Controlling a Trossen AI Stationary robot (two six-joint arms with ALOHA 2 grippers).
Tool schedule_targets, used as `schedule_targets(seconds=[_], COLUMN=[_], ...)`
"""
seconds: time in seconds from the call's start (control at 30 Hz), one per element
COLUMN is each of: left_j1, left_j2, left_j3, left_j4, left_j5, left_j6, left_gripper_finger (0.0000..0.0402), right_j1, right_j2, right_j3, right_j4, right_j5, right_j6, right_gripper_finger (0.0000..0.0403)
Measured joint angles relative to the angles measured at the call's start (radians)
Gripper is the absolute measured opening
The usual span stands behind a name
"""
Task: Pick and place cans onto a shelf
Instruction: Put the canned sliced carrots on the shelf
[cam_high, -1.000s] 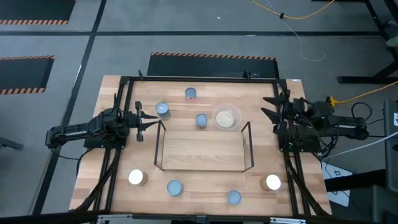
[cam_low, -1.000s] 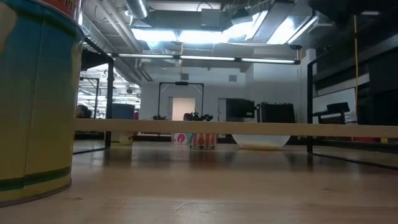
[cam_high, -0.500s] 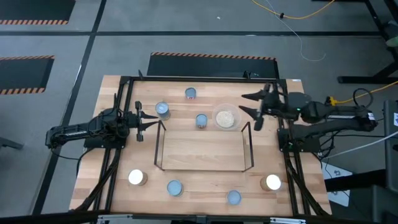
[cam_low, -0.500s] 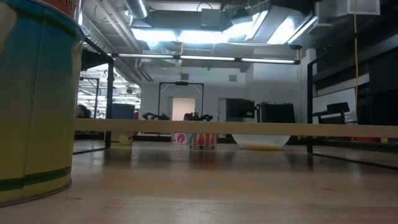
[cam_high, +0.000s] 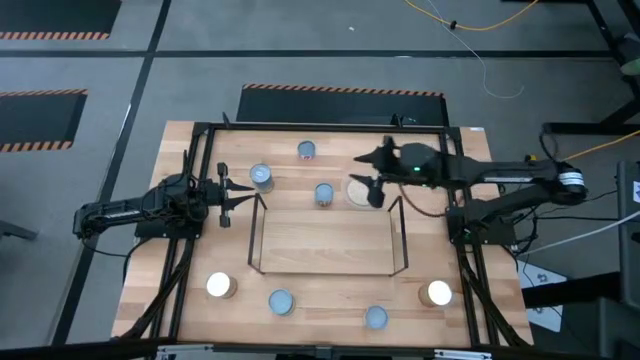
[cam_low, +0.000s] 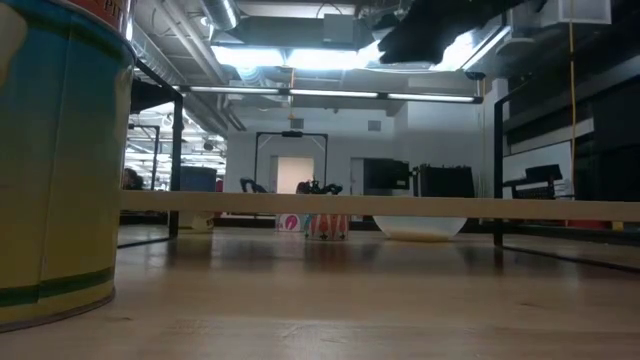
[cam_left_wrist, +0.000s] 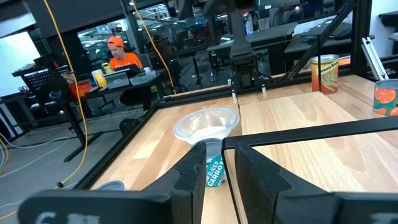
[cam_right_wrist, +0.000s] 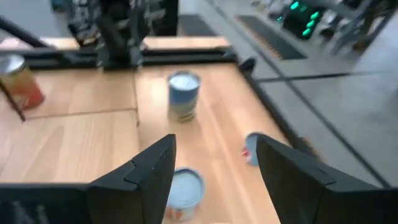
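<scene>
Right fingers (cam_high: 369, 181) spread, arm outstretched over dish (cam_high: 359, 195).

cans, far side: three upright cans with pale blue tops; one (cam_high: 306, 150) nearest the table's far edge, one (cam_high: 261, 177) off the shelf's far left corner, one (cam_high: 323, 193) just beyond the shelf's far rod.
cans, near side: four upright cans along the near edge; white tops at the left (cam_high: 219, 286) and right (cam_high: 438, 293) ends, pale blue tops on the two between (cam_high: 281, 301) (cam_high: 375, 317).
can closest to low camera: fills the left edge (cam_low: 55, 160), teal and yellow sides, upright.
shelf: low black-rod rack (cam_high: 262, 208), wood-topped, mid-table, holding no cans.
</scene>
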Motion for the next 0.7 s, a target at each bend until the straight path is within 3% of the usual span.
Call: schedule_targets(seconds=[0.37, 0.7], left_j1=[0.000, 0.000], left_j2=[0.000, 0.000], left_j3=[0.000, 0.000], left_j4=[0.000, 0.000], left_j5=[0.000, 0.000], left_j6=[0.000, 0.000], left_gripper_finger=[0.0078, 0.0078], right_j1=[-0.039, -0.038], right_j2=[0.243, 0.457], right_j3=[0.028, 0.277], right_j4=[0.134, -0.091], right_j5=[-0.145, -0.145], right_j6=[0.001, 0.006], right_gripper_finger=[0.0227, 0.0227])
